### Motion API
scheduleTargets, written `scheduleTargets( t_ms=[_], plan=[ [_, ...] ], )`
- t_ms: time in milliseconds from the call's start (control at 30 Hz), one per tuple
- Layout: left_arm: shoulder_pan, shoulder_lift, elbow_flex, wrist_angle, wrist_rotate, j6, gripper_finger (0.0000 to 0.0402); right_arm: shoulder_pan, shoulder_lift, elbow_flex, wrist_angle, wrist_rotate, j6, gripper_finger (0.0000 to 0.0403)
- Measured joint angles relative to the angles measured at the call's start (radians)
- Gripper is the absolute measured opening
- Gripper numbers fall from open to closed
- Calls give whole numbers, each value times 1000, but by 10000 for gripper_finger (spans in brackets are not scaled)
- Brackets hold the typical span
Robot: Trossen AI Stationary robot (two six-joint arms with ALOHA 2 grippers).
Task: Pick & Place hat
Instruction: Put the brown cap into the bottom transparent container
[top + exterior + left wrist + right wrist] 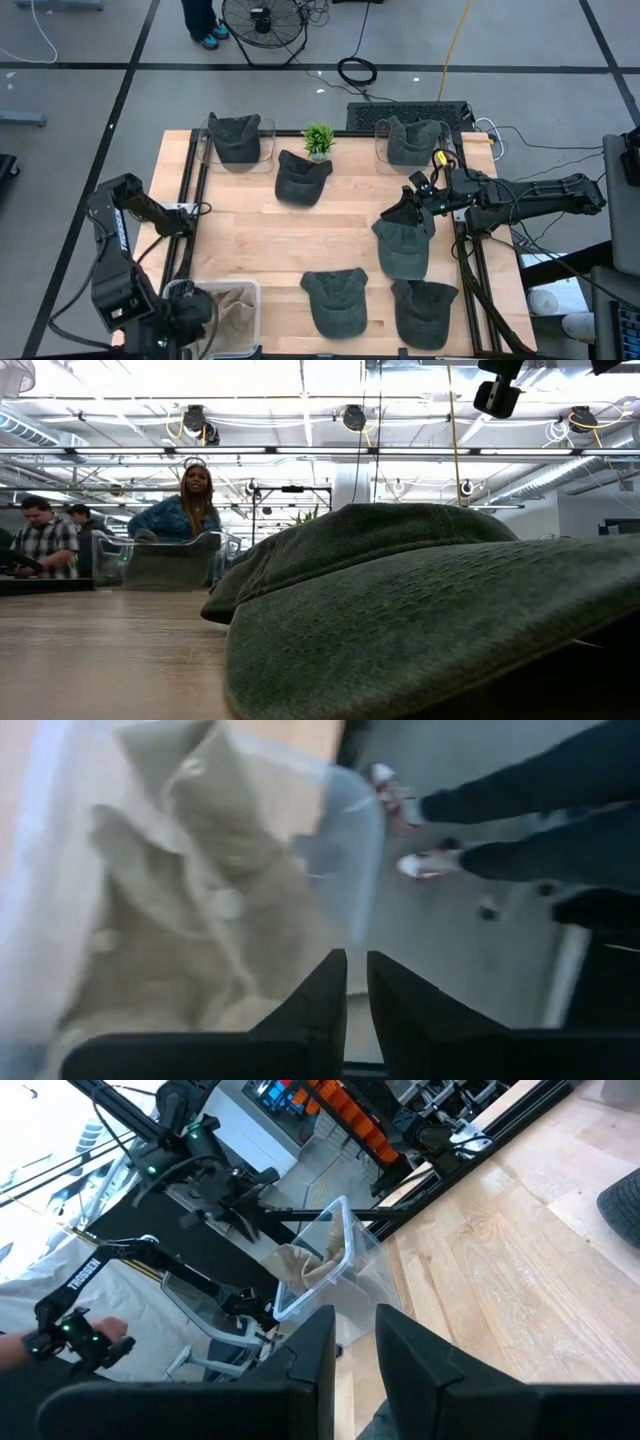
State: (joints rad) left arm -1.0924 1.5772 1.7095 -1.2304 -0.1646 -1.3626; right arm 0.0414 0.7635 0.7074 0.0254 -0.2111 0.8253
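Observation:
Several dark green hats lie on the wooden table. My right gripper hangs empty high above one green hat at the middle right. The wooden table shows between its fingers in the right wrist view. At the front left corner my left gripper hangs over a clear bin that holds a tan cloth. Its fingers stand slightly apart with nothing between them, above the tan cloth.
Two more green hats lie near the front edge and one by a small plant. Clear bins at the back hold hats. One hat fills the low view; people stand behind.

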Motion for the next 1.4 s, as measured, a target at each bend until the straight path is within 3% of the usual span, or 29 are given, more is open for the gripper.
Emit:
scheduleTargets(
  t_ms=[133,233,433,600,800,967,1167,1400],
  plan=[
    [0,-4,42,118,7,3,51,0,0,0,0,0,0,63],
    [0,4,42,207,77,-4,51,0,0,0,0,0,0,63],
    [-19,37,41,128,161,-67,63,0,0,0,0,1,0,63],
    [-37,47,39,46,172,-187,128,0,0,0,-1,1,0,63],
    [-41,46,-5,97,128,-244,225,0,0,0,-16,1,0,63],
    [-40,46,-85,149,104,-252,266,0,0,0,-24,1,8,63],
    [-40,47,-180,186,166,-315,249,0,0,0,-24,0,51,63],
    [-36,47,-194,188,165,-293,151,0,0,0,-24,-2,53,63]
  ],
)
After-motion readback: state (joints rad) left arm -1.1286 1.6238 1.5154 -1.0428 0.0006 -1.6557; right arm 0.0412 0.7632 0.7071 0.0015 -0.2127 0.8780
